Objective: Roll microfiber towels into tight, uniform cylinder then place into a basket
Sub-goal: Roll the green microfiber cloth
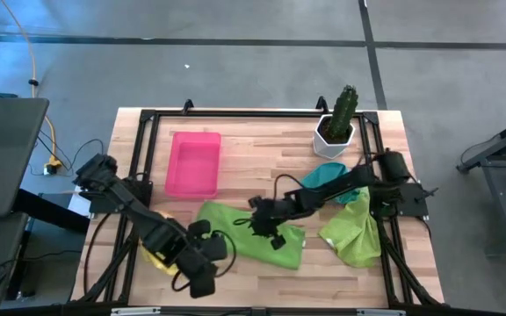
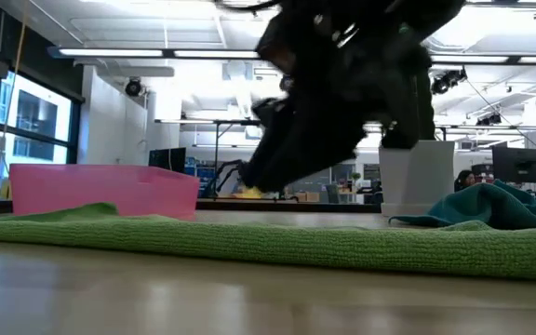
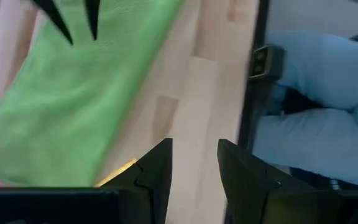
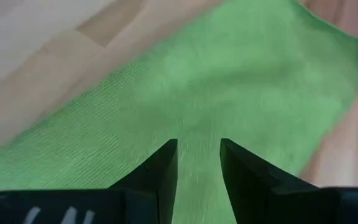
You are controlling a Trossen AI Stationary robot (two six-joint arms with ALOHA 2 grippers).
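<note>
A large green towel (image 1: 249,230) lies spread flat on the table's near middle (image 4: 229,81). My right gripper (image 4: 197,165) hovers open above it (image 1: 268,228), nothing between its fingers. My left gripper (image 3: 194,165) stands open over bare wood near the table's front edge (image 1: 207,263), beside the towel's near-left corner (image 3: 61,106). A yellow towel (image 1: 155,256) lies mostly hidden under the left arm; only an edge (image 3: 122,172) shows. A lime green towel (image 1: 354,233) lies crumpled at the near right and a teal towel (image 1: 328,174) behind it. The pink basket (image 1: 191,163) stands at the far left.
A white pot with a green cactus (image 1: 336,123) stands at the far right corner. A black frame rail (image 3: 253,93) runs along the table's edge, and a person's legs in jeans (image 3: 319,118) are just beyond it. Bare wood (image 1: 262,158) lies between basket and teal towel.
</note>
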